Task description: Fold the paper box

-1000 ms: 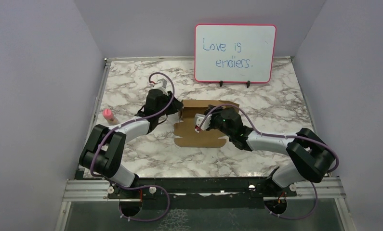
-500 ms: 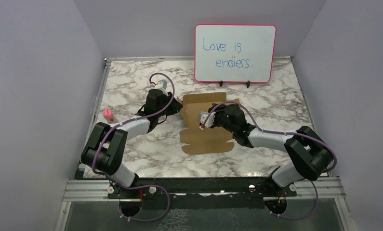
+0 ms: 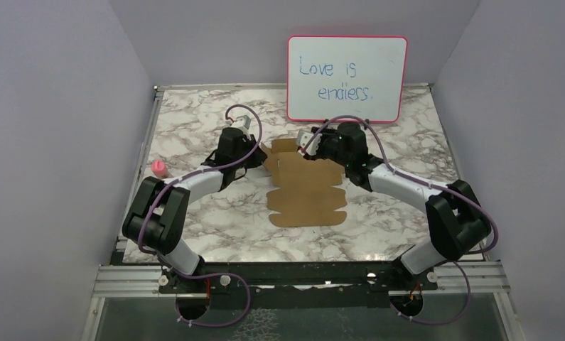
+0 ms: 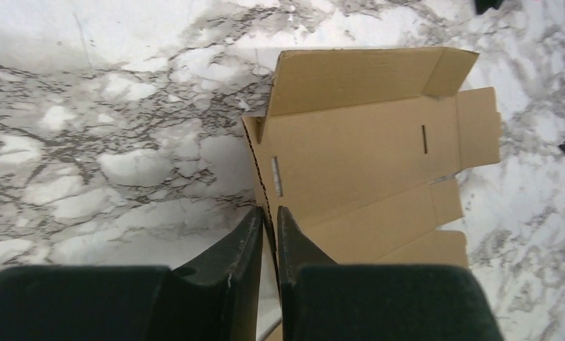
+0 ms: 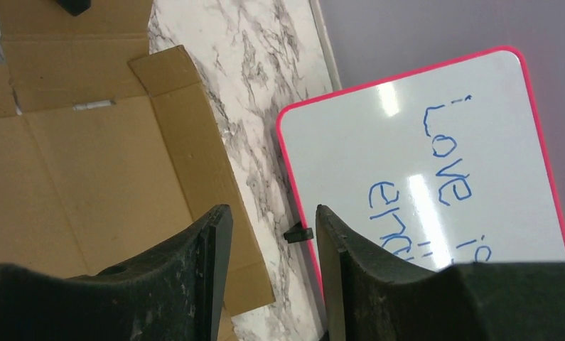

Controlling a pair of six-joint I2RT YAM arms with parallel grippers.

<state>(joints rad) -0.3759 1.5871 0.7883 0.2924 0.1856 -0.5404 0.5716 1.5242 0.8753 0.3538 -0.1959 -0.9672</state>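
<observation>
Cardboard update from the remote desk. There's one paper box (image 3: pixel 306 186), plain brown, mostly a flat die-cut sheet with a couple of flaps standing up at its far end.

The left gripper (image 4: pixel 266 220) is pinched almost fully together on the thin edge of a raised side flap. That edge runs straight out from between its fingertips, and the rest of the sheet spreads out ahead of it and to its right.

The right gripper (image 5: pixel 272 220) is roughly half spread with nothing in it. Through the gap I see marble, an edge of the sheet and the foot of the whiteboard (image 5: pixel 436 163). The sheet lies to the left of its fingers and under them, not touching as far as I can tell.

My guess on handling:
- It's very light, so it will probably skate on the marble table (image 3: pixel 194 213) if I push it without pinning it.
- The panels look stiff, but it should hinge easily at the creases, and the flaps will likely spring back when let go.
- Thin board dents, so I'd go gentle on the squeeze.
- I'd grab flap edges close to a crease, like the left is doing, and use the free right to press or lift the opposite wall.

Headcount:
- one box
- two grippers
- one whiteboard
- one small pink thing (image 3: pixel 158 168), well off behind the left arm (can't tell what it is)
</observation>
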